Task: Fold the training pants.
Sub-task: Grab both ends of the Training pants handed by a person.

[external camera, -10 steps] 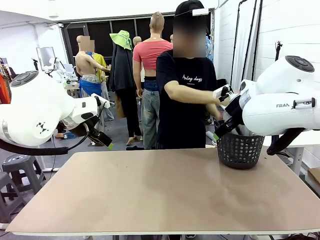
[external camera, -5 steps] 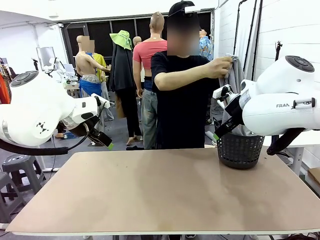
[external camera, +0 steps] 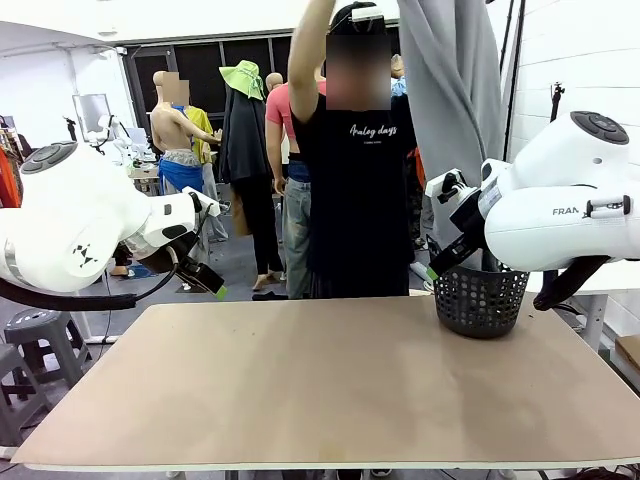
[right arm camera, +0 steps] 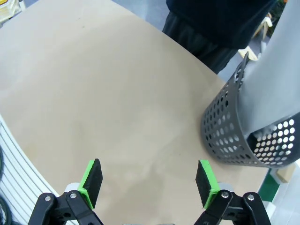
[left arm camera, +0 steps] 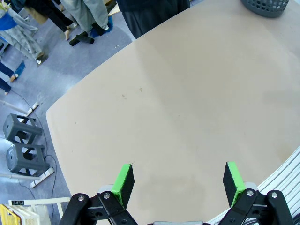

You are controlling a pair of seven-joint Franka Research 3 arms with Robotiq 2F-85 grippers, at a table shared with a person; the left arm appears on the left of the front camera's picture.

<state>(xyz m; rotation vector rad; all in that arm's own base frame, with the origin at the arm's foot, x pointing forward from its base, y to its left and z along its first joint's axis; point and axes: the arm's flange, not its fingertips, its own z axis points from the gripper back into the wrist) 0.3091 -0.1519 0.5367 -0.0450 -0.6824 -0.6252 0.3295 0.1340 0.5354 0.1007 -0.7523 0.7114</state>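
Observation:
The training pants (external camera: 450, 110) are light grey and hang in a long drape from the person's raised hands, their lower end still down in the black mesh basket (external camera: 480, 300). In the right wrist view the grey pants (right arm camera: 276, 89) drop into the basket (right arm camera: 234, 136) at the right. My right gripper (right arm camera: 149, 180) is open above the bare table, short of the basket; in the front view my right gripper (external camera: 440, 265) hovers just left of it. My left gripper (left arm camera: 178, 180) is open and holds nothing, high over the table's left side, where the front view shows it too (external camera: 205, 280).
The tan table (external camera: 320, 390) stretches between both arms. The person (external camera: 355, 200) stands at the far edge, one arm (external camera: 305, 50) lifted overhead. Grey stools (left arm camera: 23, 150) stand on the floor off the table's left end.
The person has pulled the grey pants up out of the basket, from chest height to overhead. Neither arm has moved.

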